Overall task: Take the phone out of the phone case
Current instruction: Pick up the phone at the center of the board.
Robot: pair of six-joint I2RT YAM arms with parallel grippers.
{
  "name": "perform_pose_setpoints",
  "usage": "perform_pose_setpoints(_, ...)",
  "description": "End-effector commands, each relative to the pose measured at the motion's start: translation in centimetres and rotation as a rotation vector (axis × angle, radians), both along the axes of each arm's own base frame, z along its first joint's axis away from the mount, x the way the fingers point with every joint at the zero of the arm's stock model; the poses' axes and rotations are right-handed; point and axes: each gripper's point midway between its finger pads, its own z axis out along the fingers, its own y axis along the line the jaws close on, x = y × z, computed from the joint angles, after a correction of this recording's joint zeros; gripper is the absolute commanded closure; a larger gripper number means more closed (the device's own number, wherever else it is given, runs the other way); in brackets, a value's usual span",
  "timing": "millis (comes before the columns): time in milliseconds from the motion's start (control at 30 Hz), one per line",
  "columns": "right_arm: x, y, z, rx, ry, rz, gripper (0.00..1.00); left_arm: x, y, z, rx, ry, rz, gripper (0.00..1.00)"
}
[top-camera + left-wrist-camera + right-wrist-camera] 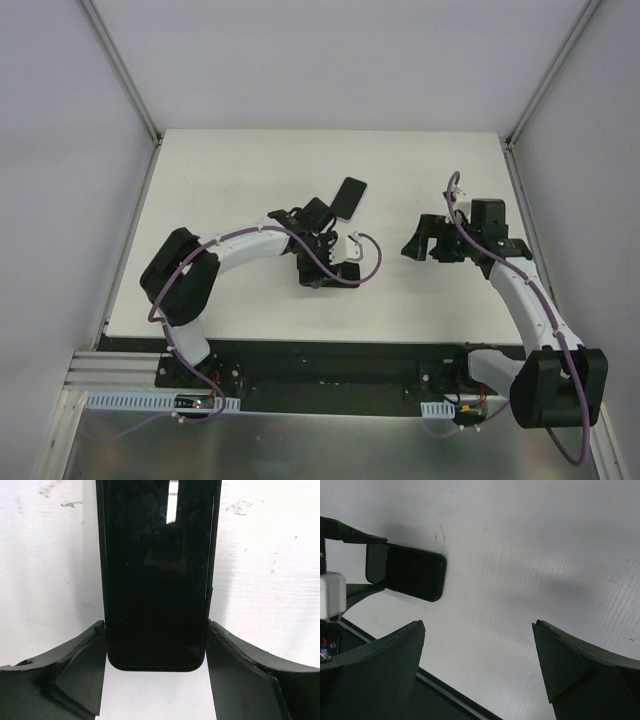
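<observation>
A black phone (155,570) sits screen-up in its black phone case, whose rim (156,668) runs round the near end. My left gripper (156,625) is shut on it, one finger pressed against each long side of the case. From above, the phone (350,197) sticks out past the left gripper (335,215) toward the right arm. The right wrist view shows the phone (412,573) held at its left end, with a shadow under it. My right gripper (418,243) stands open to the right of the phone, and nothing is between its fingers (478,624).
The white table (250,170) has grey walls on three sides. A black rail (320,355) runs along the near edge by the arm bases. A white block on the left wrist (330,596) shows at the left of the right wrist view.
</observation>
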Motion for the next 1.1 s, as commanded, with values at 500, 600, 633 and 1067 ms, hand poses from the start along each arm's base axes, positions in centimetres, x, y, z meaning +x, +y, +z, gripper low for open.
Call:
perform_pose_setpoints(500, 2.1, 9.0, 1.8, 0.358, 0.167, 0.255, 0.01, 1.1, -2.7, 11.4, -0.286, -0.149, 0.101, 1.00)
perform_pose_setpoints(600, 2.2, 10.3, 2.0, 0.391, 0.189, 0.299, 0.01, 1.4, -3.0, 12.3, -0.306, -0.152, 0.126, 1.00)
perform_pose_setpoints(633, 2.2, 10.7, 2.0, 0.398, 0.191, 0.309, 0.01, 1.4, -3.1, 12.5, -0.314, -0.149, 0.135, 1.00)
perform_pose_setpoints(1067, 2.1, 14.0, 0.3, 0.464, 0.281, 0.396, 0.09, 2.0, -3.5, 15.1, -0.369, -0.156, 0.214, 1.00)
